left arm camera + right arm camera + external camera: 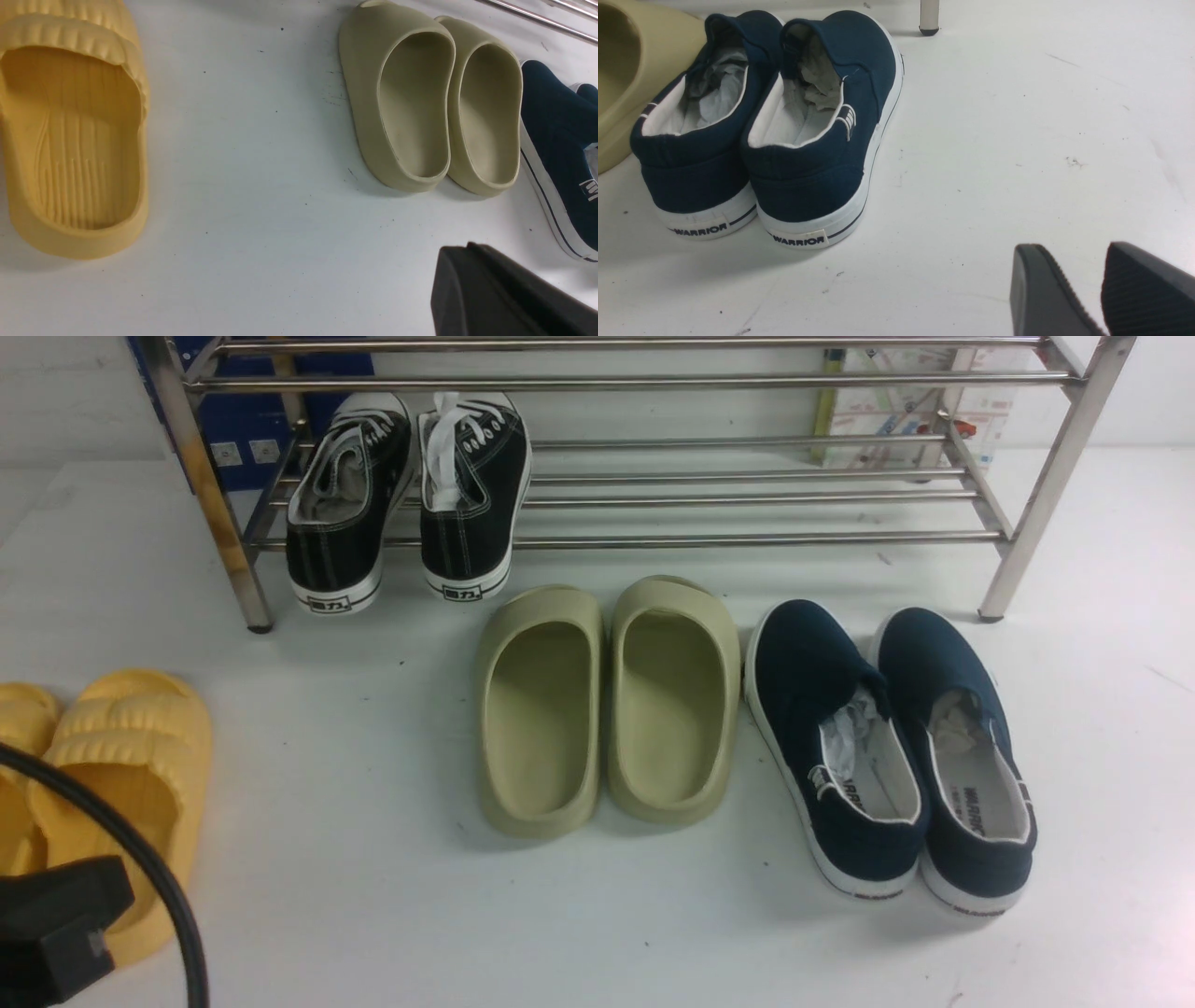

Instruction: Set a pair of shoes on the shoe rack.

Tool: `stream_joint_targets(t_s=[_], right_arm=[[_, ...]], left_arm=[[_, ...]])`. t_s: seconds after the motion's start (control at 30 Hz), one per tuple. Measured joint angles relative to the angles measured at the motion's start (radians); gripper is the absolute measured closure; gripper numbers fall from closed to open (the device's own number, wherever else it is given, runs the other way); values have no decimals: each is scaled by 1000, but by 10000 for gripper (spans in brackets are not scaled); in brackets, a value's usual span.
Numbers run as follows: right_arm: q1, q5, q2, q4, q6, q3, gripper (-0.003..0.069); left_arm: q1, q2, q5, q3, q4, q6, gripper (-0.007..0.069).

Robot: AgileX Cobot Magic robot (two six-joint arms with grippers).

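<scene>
The two black lace-up sneakers [350, 513] [476, 495] rest side by side on the lowest bars of the steel shoe rack [747, 537], at its left end, toes pointing in and heels sticking out over the front bar. My left gripper [472, 247] is shut and empty, high over the table near the front left; part of the left arm [56, 924] shows in the front view. My right gripper [1073, 249] is open and empty above bare table, to the right of the navy shoes. Neither gripper touches a shoe.
Olive-green clogs [607, 700] stand mid-table in front of the rack, with navy slip-ons [896, 756] to their right and yellow slippers [121, 775] at the front left. A rack leg [928, 16] stands beyond the navy pair. Boxes sit behind the rack.
</scene>
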State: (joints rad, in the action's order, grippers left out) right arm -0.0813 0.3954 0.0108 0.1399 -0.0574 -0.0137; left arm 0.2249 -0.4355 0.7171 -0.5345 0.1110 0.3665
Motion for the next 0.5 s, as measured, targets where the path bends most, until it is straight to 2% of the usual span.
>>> stream_joint_targets(t_s=[0.27, 0.4, 0.5], right_arm=[[0, 0, 0, 0, 0, 0, 419], [0, 0, 0, 0, 0, 0, 419], [0, 0, 0, 0, 0, 0, 419]], left_arm=[[-26, 159, -18, 138, 47, 0, 638], [-118, 276, -115, 261, 52, 0, 638], [-138, 331, -143, 328, 50, 1, 638]])
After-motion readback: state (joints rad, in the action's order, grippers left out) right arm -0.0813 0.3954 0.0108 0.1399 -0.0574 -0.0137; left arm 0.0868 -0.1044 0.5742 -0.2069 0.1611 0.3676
